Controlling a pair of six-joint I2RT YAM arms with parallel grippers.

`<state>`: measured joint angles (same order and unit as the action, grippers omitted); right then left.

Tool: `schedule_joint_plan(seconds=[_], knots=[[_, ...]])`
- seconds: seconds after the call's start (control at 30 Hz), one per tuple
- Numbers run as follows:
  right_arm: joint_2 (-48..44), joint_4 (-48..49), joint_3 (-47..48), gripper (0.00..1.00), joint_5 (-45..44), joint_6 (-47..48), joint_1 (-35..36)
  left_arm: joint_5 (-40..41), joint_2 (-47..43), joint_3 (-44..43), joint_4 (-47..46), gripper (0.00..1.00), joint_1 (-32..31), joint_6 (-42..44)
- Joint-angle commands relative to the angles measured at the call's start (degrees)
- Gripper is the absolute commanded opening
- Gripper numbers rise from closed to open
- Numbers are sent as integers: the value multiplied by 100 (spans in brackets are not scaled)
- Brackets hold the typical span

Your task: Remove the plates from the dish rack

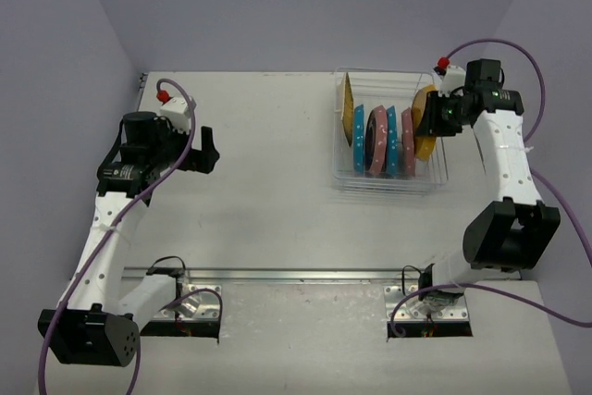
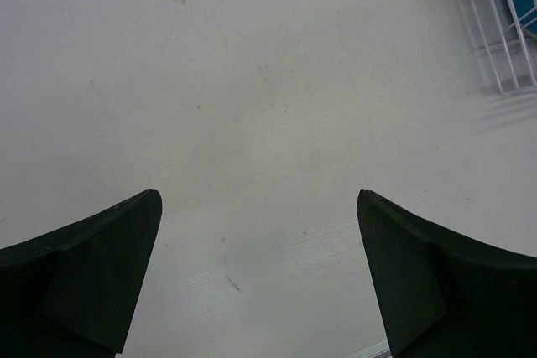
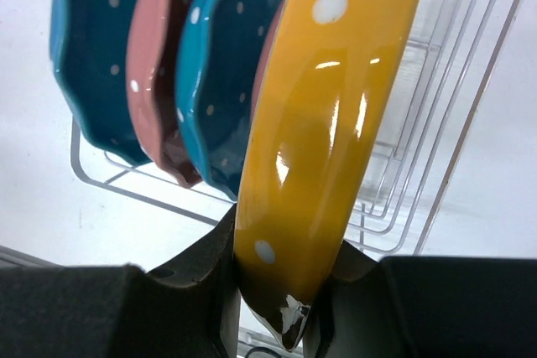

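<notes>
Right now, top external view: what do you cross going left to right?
left gripper → leaning yellow plate → first teal plate → first pink plate → second teal plate → second pink plate → held yellow plate, in right gripper

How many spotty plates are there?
6. Five stand in the dish rack, left to right: yellow plate, teal plate, pink plate, second teal plate, second pink plate. The right gripper holds the sixth, a yellow plate, at the rack's right end.

A clear rectangular dish rack point(image 1: 388, 186) holds four upright teal and pink dotted plates point(image 1: 376, 141). A yellow plate point(image 1: 347, 106) leans at its left end, and a yellow-orange dotted plate point(image 1: 425, 123) stands higher at its right end.
</notes>
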<state>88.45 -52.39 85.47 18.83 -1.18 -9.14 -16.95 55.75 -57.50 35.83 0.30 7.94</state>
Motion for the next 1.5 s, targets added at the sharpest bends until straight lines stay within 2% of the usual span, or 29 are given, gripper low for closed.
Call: schedule_joint_plan(seconds=[0.0,0.43,0.6,0.77,0.87,0.93,1.07,1.13,1.17,1.23,1.33,1.47], knots=[[-565,377,617,0,478,74,44,10,-49,-312,-96,100,-30,10],[-1353,918,638,0,170,1957,60,26,75,-661,-111,100,-30,-342],[-1837,1506,243,0,170,2914,417,-302,214,-1110,15,100,-30,-729],[-2511,2457,-711,0,-562,4547,1838,-883,348,-1730,45,100,-30,-1572],[-2666,2849,-961,0,-924,5049,2355,-1354,341,-1800,-84,99,-30,-1831],[-2785,3138,-1158,0,-1029,5709,2896,-1715,406,-1915,-85,100,-30,-1920],[-3214,4458,-2313,0,-1402,7374,3801,-2483,631,-2002,-88,100,-30,-2007],[-3395,5230,-3168,0,-1383,8119,4180,-2705,700,-2019,-111,99,-30,-2051],[-3474,5559,-3177,0,-1305,8419,4183,-2708,735,-2037,-111,99,-30,-2051],[-3635,6472,-4163,0,-1035,9293,4516,-3010,856,-2041,-85,98,-30,-2024],[-3698,7750,-4912,0,-547,10303,4745,-3346,1022,-2025,-50,97,-30,-1978],[-3508,8146,-5215,0,-619,10775,5275,-3796,1220,-1911,-19,94,-30,-1848]])
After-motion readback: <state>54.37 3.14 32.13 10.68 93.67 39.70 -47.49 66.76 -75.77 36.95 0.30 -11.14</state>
